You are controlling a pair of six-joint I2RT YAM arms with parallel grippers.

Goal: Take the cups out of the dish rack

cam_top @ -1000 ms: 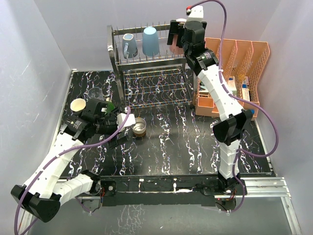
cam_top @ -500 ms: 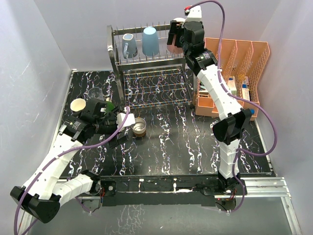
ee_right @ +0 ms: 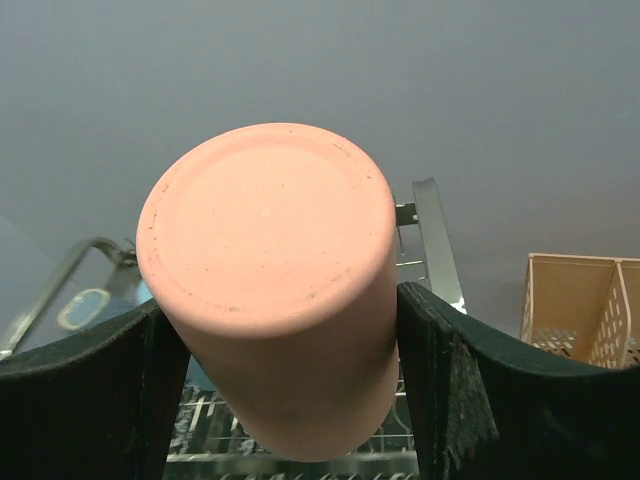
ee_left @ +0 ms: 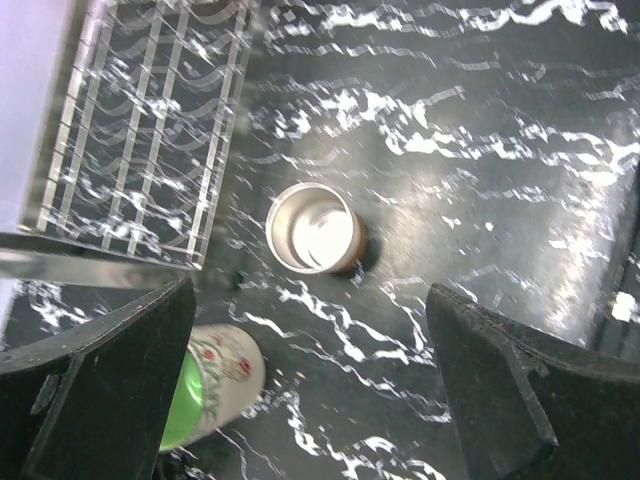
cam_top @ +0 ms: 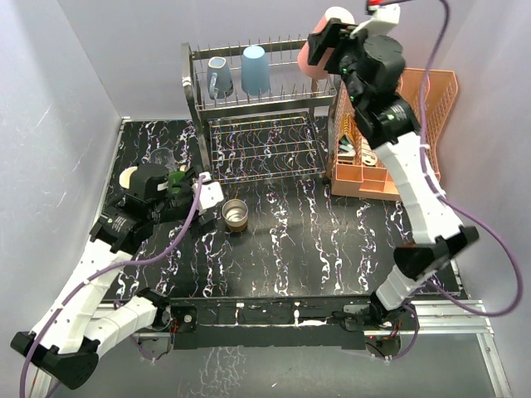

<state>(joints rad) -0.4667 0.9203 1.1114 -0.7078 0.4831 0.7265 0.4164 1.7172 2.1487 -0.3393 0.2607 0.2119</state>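
Note:
The silver wire dish rack [cam_top: 249, 124] stands at the back. Its top tier holds a grey-blue handled mug [cam_top: 220, 76] and a light-blue tumbler [cam_top: 255, 70], both upside down. My right gripper [cam_top: 325, 48] is shut on a salmon-pink tumbler [cam_top: 319, 53] [ee_right: 275, 280], held bottom-up above the rack's right end, a finger on each side. My left gripper [cam_top: 199, 192] [ee_left: 310, 395] is open and empty above the table. A cream flowered cup, green inside [cam_top: 177, 178] [ee_left: 210, 385], is beside its left finger. A brownish metal cup [cam_top: 236, 215] [ee_left: 313, 228] stands upright just ahead.
A cream cup [cam_top: 130, 176] and a clear glass [cam_top: 162, 157] stand on the table at the left. An orange slotted organizer [cam_top: 415, 124] [ee_right: 580, 305] sits right of the rack. The rack's lower tier [ee_left: 140, 130] is close to my left gripper.
My right gripper has lifted the salmon-pink tumbler up off the rack's top tier and swung right. My left arm has risen a little.

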